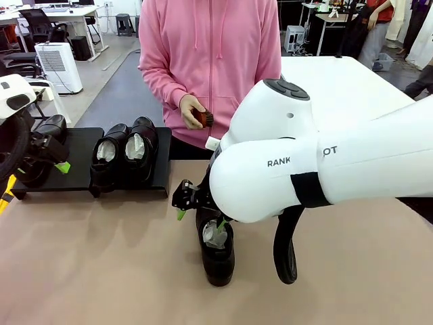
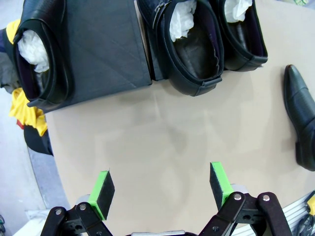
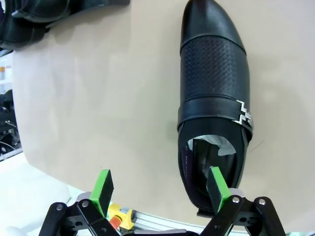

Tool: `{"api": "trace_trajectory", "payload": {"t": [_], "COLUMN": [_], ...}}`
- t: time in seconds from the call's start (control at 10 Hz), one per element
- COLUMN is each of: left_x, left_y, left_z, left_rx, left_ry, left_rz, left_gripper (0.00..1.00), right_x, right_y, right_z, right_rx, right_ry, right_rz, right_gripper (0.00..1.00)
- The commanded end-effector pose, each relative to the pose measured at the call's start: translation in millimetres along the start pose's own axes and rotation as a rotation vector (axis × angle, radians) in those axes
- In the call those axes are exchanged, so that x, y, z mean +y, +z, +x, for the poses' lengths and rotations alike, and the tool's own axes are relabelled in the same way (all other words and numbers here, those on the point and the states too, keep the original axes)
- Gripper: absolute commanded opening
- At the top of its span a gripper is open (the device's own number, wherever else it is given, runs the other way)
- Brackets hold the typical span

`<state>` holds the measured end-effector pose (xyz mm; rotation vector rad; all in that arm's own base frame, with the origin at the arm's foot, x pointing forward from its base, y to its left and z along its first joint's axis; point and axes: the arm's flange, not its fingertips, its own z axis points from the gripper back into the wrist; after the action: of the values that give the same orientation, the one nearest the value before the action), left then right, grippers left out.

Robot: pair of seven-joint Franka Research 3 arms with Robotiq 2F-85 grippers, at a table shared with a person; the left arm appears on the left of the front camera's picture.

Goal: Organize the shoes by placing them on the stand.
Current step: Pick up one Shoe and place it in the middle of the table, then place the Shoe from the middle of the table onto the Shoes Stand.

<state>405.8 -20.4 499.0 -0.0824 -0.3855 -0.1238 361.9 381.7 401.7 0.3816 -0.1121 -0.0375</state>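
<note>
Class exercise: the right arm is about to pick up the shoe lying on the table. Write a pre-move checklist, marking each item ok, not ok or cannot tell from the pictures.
1. Right gripper open: ok, green pads stand apart.
2. Gripper straddles the shoe: not ok; one pad is over the shoe's opening, the other over bare table.
3. Shoe upright on its sole: ok.
4. Free room on the stand: ok, a bare patch lies between the left shoe and the pair.
5. Left gripper out of the way: ok, open, over bare table.
6. Person's hand clear of the stand: ok, it holds a brush.

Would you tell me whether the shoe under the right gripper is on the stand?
No: the shoe sits upright on the table, apart from the stand.
</note>
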Motion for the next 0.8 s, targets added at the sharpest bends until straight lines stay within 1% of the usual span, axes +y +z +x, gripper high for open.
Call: {"api": "trace_trajectory", "payload": {"t": [0.0, 0.7], "left_x": [0.6, 0.6], "left_y": [-1.6, -1.6], "left_z": [-1.1, -1.1], "left_rx": [-0.013, -0.013], "left_ry": [0.013, 0.013], "left_rz": [-0.015, -0.015], "left_gripper": [1.00, 1.00], "right_x": [-0.4, -0.4], "right_y": [-11.9, -11.9], "right_z": [0.2, 0.2], "right_rx": [-0.006, -0.006], "right_ry": [-0.003, -0.003], "right_rz": [-0.026, -0.026], "right_gripper": [1.00, 1.00]}}
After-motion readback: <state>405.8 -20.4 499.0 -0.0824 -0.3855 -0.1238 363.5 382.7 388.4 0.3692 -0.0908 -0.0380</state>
